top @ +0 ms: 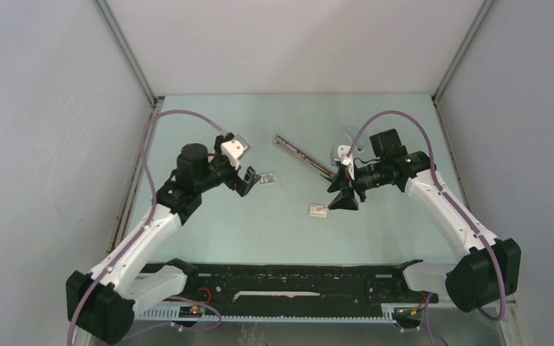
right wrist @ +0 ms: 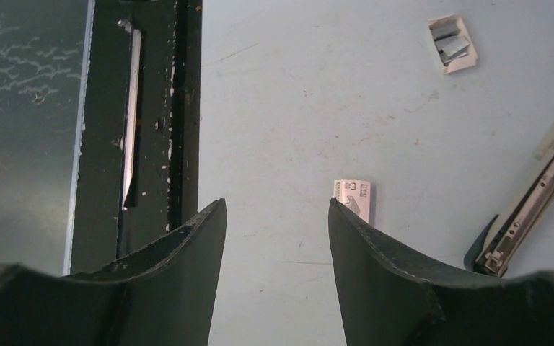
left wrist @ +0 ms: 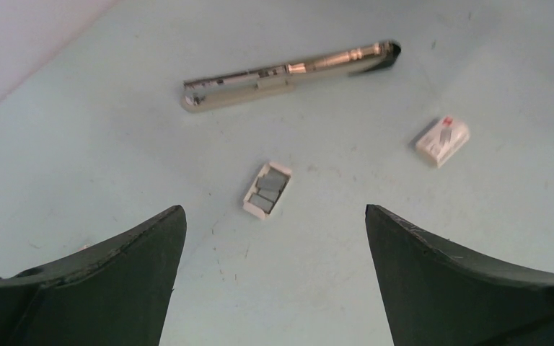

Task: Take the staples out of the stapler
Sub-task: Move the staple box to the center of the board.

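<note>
The stapler [top: 299, 153] is long, slim and silver with a black end, and lies flat at the back middle of the table. It also shows in the left wrist view [left wrist: 288, 72] and at the right edge of the right wrist view [right wrist: 534, 209]. Short silver-grey staples [left wrist: 268, 189] lie in a small white tray, which also shows in the top view [top: 267, 178] and the right wrist view [right wrist: 451, 43]. My left gripper [top: 247, 180] is open and empty just left of that tray [left wrist: 274, 210]. My right gripper [top: 341, 194] is open and empty near the stapler's black end [right wrist: 278, 202].
A small white printed box [top: 318, 210] lies on the table in front of the stapler, beside my right fingertip [right wrist: 353, 198]; it also shows in the left wrist view [left wrist: 441, 140]. A black rail [top: 288, 277] runs along the near edge. Walls enclose the table at the left, right and back.
</note>
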Controlling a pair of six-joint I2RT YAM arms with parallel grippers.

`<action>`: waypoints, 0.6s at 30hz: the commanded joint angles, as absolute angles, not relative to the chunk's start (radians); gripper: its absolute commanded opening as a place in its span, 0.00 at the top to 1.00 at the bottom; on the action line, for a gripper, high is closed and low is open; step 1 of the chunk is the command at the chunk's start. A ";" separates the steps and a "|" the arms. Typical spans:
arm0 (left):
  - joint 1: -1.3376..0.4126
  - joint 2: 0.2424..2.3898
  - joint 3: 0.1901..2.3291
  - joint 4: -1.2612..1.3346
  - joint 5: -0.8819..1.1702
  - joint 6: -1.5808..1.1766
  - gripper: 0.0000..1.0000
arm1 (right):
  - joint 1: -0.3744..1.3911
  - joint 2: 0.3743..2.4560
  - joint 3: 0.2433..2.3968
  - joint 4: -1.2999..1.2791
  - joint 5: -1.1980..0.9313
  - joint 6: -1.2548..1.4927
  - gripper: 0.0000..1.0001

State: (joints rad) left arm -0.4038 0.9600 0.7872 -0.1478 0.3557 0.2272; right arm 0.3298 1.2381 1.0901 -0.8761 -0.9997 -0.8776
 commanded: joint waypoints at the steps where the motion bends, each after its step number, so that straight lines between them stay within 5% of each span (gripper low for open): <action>1: -0.388 1.069 0.799 -0.211 0.486 0.485 0.00 | 0.354 1.255 1.083 -0.925 -1.026 -1.005 0.37; 9: -0.391 1.364 0.919 -0.315 0.513 0.655 0.06 | 0.354 1.270 1.083 -0.945 -1.026 -1.027 0.37; 18: -0.469 1.589 1.069 -0.421 0.300 0.770 0.08 | 0.341 1.265 1.083 -0.955 -1.040 -1.038 0.37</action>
